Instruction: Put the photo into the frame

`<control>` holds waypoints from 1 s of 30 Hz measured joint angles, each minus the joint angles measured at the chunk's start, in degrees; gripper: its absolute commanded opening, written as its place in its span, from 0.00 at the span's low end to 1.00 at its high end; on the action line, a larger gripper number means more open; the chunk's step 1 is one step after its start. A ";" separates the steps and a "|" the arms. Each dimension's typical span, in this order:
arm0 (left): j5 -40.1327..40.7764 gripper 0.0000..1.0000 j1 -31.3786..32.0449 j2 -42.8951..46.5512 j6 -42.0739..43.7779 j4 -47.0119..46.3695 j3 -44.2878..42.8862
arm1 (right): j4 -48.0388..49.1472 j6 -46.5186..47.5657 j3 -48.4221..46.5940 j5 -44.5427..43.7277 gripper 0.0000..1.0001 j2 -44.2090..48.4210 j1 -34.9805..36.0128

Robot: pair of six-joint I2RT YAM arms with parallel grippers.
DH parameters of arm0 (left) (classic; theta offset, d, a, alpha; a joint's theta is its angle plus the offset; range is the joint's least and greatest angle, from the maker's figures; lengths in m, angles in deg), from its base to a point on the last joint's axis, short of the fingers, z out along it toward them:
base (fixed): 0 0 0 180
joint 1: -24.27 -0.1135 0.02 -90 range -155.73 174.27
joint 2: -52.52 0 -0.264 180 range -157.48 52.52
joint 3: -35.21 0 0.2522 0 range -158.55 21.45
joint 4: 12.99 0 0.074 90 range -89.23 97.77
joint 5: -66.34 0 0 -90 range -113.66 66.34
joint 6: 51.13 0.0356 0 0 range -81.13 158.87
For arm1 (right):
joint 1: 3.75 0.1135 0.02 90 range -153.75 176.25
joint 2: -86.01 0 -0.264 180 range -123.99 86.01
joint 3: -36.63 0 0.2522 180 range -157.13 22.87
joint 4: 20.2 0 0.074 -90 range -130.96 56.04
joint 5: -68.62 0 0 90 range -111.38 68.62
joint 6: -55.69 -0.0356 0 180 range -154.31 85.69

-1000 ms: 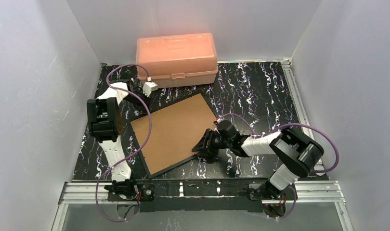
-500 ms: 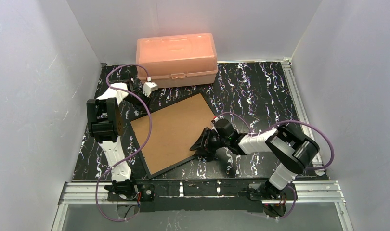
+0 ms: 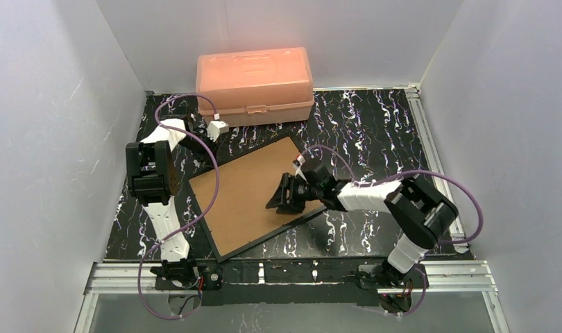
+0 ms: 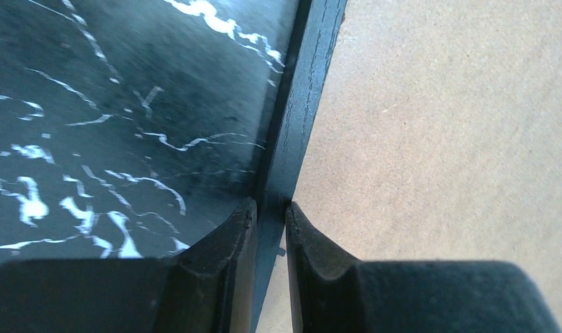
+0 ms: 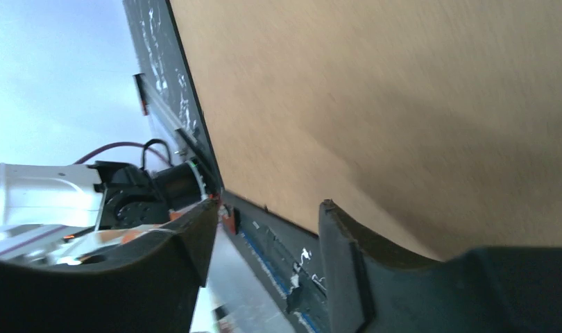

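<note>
walls [image 3: 49,104]: plain white | tabletop [image 3: 375,118]: black, white-veined | aluminium rails [image 3: 427,142]: along edges

From high behind the arm bases we look down on the whole worktop [image 3: 375,125]. Our left wrist view hangs very close over the black edge of the frame [image 4: 299,104] and the brown backing board [image 4: 438,139]. Our right wrist view skims low across that same board toward the left arm [image 5: 42,182]; all three views share it.

Nothing legible. No text, label, brand, number or sign readable on peach box [image 3: 254,76], brown backing board [image 3: 254,191], frame [image 4: 300,104] or tabletop [image 3: 375,132].
</note>
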 measured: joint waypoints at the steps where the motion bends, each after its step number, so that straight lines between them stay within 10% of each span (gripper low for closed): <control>1: 0.04 0.14 0.17 -0.04 -0.20 1.25 -0.22 | -1.42 1.62 -1.33 -0.50 0.68 0.52 -0.02; 9: 0.09 0.30 1.31 -0.26 -2.29 8.81 -3.96 | -26.84 27.47 -22.75 -11.78 0.74 6.58 -0.11; 18: 1.81 0.67 0.55 5.11 -2.03 12.61 -5.51 | -43.56 42.36 -24.39 -23.37 0.76 6.43 3.15; 30: 1.88 0.69 0.59 31.30 27.85 23.54 17.79 | -48.35 46.21 -24.55 -32.98 0.85 3.67 -3.45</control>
